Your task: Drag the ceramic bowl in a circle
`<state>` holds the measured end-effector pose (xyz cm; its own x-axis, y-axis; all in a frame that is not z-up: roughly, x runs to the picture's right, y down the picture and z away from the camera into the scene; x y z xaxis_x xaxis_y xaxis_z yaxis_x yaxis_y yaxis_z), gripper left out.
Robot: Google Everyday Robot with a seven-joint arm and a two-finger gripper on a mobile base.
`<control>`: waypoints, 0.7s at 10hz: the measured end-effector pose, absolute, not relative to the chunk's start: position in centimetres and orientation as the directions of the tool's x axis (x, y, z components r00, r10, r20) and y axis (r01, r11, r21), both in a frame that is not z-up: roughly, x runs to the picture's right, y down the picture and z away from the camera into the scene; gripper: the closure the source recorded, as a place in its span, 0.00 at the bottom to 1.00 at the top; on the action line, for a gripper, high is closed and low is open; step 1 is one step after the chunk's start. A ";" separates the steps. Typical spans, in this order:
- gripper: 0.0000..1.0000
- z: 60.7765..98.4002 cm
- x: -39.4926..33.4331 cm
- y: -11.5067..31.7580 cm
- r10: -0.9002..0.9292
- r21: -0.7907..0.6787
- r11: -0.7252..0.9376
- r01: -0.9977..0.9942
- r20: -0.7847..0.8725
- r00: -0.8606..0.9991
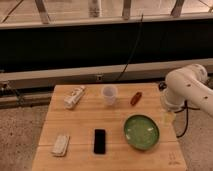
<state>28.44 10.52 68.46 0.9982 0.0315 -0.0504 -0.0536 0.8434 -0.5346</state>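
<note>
We've got the hand (167,116) hanging off the counter's right edge, spread wide and gripping nothing.

Working outward: the hand sits just beside the ceramic bowl (141,131) but apart from it, under the white arm (187,87) curling in from the right. The bowl rests on the counter (80,125) toward the front right, untouched as far as we can see. Further out we have a translucent cup (109,94) and a reddish item (136,98) at the back, a black phone (99,141) left of the bowl, and two pale packets (74,96) (61,144) on the left. By our reckoning nothing's done yet: reaching the rim, making contact and the whole circle are all left.
</note>
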 end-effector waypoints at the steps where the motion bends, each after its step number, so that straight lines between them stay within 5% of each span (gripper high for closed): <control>1: 0.20 68.5 28.4 10.5 0.032 -0.535 0.843 -0.054 -0.050 0.998; 7: 0.20 71.5 27.5 13.5 -0.028 -0.543 0.840 0.015 -0.017 0.999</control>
